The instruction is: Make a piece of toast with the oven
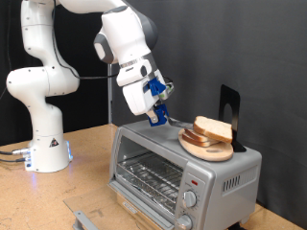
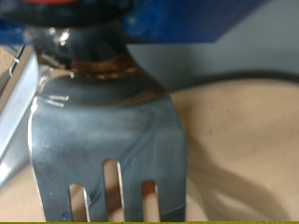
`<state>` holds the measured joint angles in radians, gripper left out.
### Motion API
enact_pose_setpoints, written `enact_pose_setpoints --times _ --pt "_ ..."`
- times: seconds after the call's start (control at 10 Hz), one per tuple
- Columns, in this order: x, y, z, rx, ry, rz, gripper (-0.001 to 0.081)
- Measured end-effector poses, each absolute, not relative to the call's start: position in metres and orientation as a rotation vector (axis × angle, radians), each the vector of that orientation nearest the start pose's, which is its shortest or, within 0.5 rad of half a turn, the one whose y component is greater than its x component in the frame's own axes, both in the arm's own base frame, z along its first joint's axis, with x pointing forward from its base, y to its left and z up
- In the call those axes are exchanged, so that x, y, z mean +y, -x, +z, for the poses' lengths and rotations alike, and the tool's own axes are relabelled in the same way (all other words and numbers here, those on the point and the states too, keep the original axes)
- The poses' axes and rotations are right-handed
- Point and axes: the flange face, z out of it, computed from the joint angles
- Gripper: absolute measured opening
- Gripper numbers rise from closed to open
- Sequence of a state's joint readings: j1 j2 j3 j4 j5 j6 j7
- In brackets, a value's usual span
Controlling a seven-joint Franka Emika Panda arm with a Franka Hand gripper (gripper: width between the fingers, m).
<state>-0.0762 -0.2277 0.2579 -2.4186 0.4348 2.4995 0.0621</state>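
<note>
At centre frame the gripper point(image 1: 156, 113) clamps a fork point(image 2: 107, 140) just above the oven point(image 1: 182, 171) top, beside the slices of bread point(image 1: 213, 129) stacked on a round wooden board point(image 1: 206, 149) at right. The oven door hangs open with its wire rack point(image 1: 153, 177) bare, so by my reckoning no bread has gone in yet

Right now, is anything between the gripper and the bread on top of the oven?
Only the fork that the gripper holds; no other object separates it from the bread on the wooden board atop the oven.
</note>
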Motion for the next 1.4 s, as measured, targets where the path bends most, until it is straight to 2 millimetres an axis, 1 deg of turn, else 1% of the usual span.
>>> enact_pose_setpoints --times 0.3,0.5,1.0,1.4 --pt "0.089 -0.480 0.422 0.279 2.826 -0.377 0.0266" --pt "0.093 -0.484 0.422 0.292 2.834 -0.373 0.0266" --pt "0.115 -0.494 0.424 0.298 2.844 -0.370 0.0266" --pt "0.126 -0.501 0.424 0.316 2.841 -0.367 0.0266"
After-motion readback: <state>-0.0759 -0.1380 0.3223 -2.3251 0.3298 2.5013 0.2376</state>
